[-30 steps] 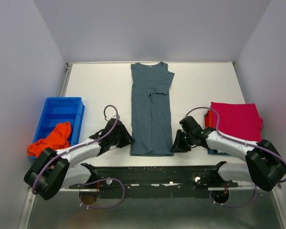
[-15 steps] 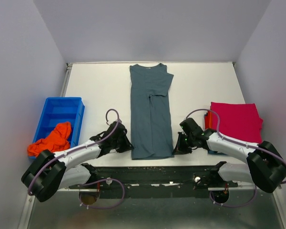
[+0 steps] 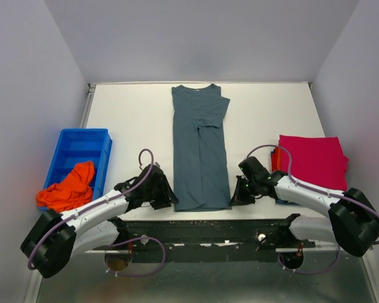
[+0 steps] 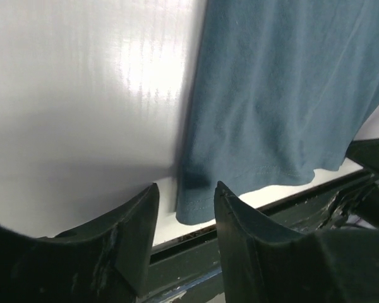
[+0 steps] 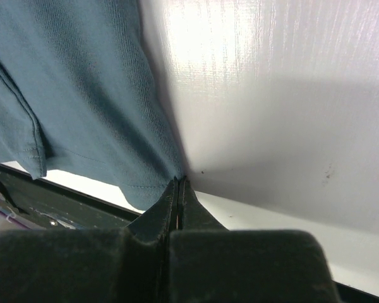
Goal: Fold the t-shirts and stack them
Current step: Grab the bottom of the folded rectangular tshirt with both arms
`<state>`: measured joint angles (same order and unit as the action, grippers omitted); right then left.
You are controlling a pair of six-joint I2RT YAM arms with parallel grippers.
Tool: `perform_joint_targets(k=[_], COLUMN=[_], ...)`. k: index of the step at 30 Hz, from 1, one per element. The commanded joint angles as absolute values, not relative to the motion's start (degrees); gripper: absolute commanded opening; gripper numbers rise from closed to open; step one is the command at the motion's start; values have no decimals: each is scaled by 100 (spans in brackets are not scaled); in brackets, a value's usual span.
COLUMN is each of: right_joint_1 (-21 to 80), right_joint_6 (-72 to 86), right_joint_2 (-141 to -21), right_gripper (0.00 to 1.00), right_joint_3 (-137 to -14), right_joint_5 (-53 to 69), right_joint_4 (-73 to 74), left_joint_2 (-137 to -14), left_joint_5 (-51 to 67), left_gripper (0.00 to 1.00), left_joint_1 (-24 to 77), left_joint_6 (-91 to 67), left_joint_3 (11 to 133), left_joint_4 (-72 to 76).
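A slate grey-blue t-shirt (image 3: 199,151) lies flat and lengthwise in the middle of the table, collar at the far end. My left gripper (image 3: 168,201) is at its near-left hem corner. In the left wrist view the left gripper (image 4: 186,188) is open, with the hem corner of the grey-blue t-shirt (image 4: 284,95) just ahead of the gap. My right gripper (image 3: 235,198) is at the near-right edge. In the right wrist view the right gripper (image 5: 179,180) is shut, pinching the edge of the grey-blue t-shirt (image 5: 82,95).
A folded magenta-pink t-shirt (image 3: 312,159) lies on the right, with a red edge (image 3: 275,158) showing under it. At the left a blue bin (image 3: 76,142) holds a crumpled orange t-shirt (image 3: 68,186). The table's near edge and a dark rail (image 3: 202,228) run just behind both grippers.
The left gripper slid towards the near edge and now stands open at the hem corner. The right gripper has shut on the shirt's near-right edge. The shirt's hem shifted slightly.
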<state>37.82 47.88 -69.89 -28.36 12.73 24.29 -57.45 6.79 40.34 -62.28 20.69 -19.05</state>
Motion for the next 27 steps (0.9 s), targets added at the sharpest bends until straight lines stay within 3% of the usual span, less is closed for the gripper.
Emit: perform_joint_targets(k=[1,4,8,12,18,27], right_joint_1=[3823,3823,3823,3823,3823,3806], right_joint_6=[4685,4693,4693,4658,4623,4413], right_joint_2=[-6961,-6943,-6926,-6882,-6443,-6301], right_gripper=[1,1,1,1,1,1], right_joint_3=[-2742,-2707,-2698,-2742,-2970,-3936], right_joint_5=[1292,1327,1380,1459,1275,756], right_joint_4=[2575,2558,2540,2575,3023,3401], left_joint_2=[-6055,-6204,-6433,-6381,-6030,-6011], left_joint_5=[1107,1063,1221,1178,861,949], left_gripper=[52,51,39,2,0,0], left_joint_1=[4174,4245,4289,4307,4272,4062], left_joint_6=[-6345,-6390,-6346,-6293,-6065,-5828], left_joint_3=[1740,1767,1749,1828,2205,3180], left_joint_4=[-1864,-1846,-1793,-1994,-2820,-2716])
